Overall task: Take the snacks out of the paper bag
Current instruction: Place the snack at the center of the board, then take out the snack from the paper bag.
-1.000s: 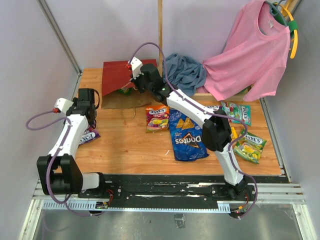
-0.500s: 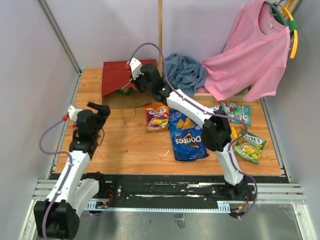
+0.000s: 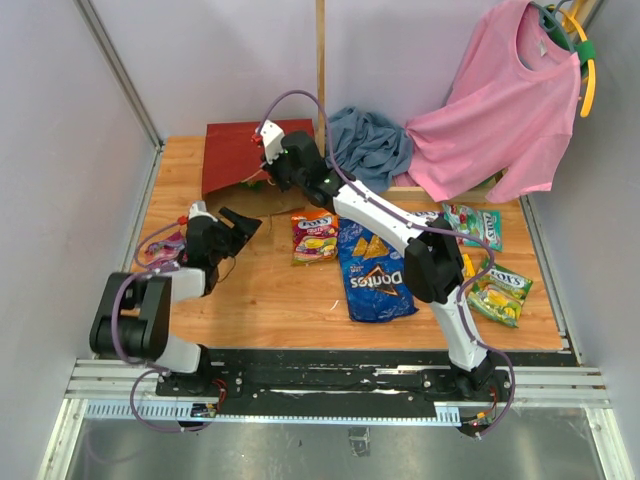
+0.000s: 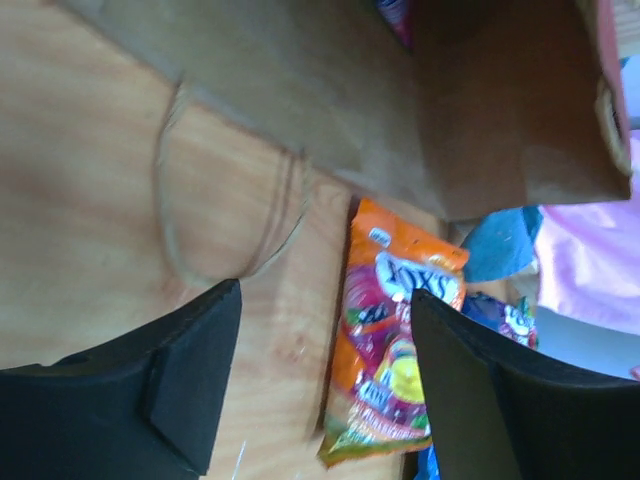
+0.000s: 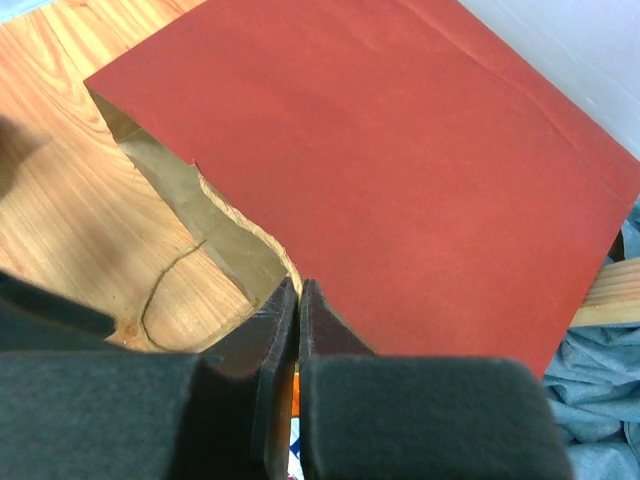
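The dark-red paper bag (image 3: 232,150) lies at the back left, its brown mouth (image 3: 245,200) facing forward. My right gripper (image 3: 272,174) is shut on the bag's upper cord handle and holds the mouth open. My left gripper (image 3: 241,221) is open and empty, low over the wood just before the mouth. Between its fingers in the left wrist view (image 4: 325,300) I see the red-orange packet (image 4: 395,340) and the brown inside of the bag (image 4: 420,130). A bit of a packet (image 4: 396,14) shows inside the bag. The blue Doritos bag (image 3: 375,270) and the red-orange packet (image 3: 314,237) lie mid-table.
A green packet (image 3: 473,224) and a yellow-green packet (image 3: 500,293) lie at the right. A cord handle (image 4: 230,200) lies on the wood before the bag. Blue cloth (image 3: 370,145) and a pink shirt (image 3: 500,110) are at the back right. A wall runs along the left.
My left arm has swung from the table's left edge in toward the bag's mouth. My right gripper has stayed shut on the bag's upper cord handle.
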`<control>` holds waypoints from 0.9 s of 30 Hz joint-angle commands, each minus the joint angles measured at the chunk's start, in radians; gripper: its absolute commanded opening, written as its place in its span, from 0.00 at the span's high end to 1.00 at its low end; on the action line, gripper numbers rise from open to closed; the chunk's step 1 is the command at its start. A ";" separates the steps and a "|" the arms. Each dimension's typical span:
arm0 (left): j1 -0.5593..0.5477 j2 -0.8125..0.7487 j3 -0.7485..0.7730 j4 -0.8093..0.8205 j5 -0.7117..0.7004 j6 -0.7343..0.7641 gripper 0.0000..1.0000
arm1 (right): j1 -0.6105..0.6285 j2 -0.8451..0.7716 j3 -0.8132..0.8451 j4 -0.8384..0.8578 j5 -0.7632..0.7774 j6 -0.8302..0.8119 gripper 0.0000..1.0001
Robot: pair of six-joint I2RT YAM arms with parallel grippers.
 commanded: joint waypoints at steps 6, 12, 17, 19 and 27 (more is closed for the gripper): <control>0.010 0.306 0.159 0.434 0.033 -0.051 0.39 | 0.002 -0.074 -0.051 0.024 0.022 -0.019 0.99; 0.036 0.533 0.217 0.617 0.058 -0.158 0.60 | 0.003 -0.080 -0.060 0.035 0.032 -0.022 0.99; 0.043 0.627 0.231 0.730 0.036 -0.229 0.59 | 0.002 -0.077 -0.059 0.037 0.028 -0.018 0.99; 0.043 0.626 0.236 0.705 0.003 -0.222 0.52 | 0.002 -0.074 -0.058 0.037 0.028 -0.018 0.99; 0.043 0.640 0.292 0.614 -0.098 -0.216 0.46 | 0.004 -0.059 -0.043 0.036 0.022 -0.001 0.99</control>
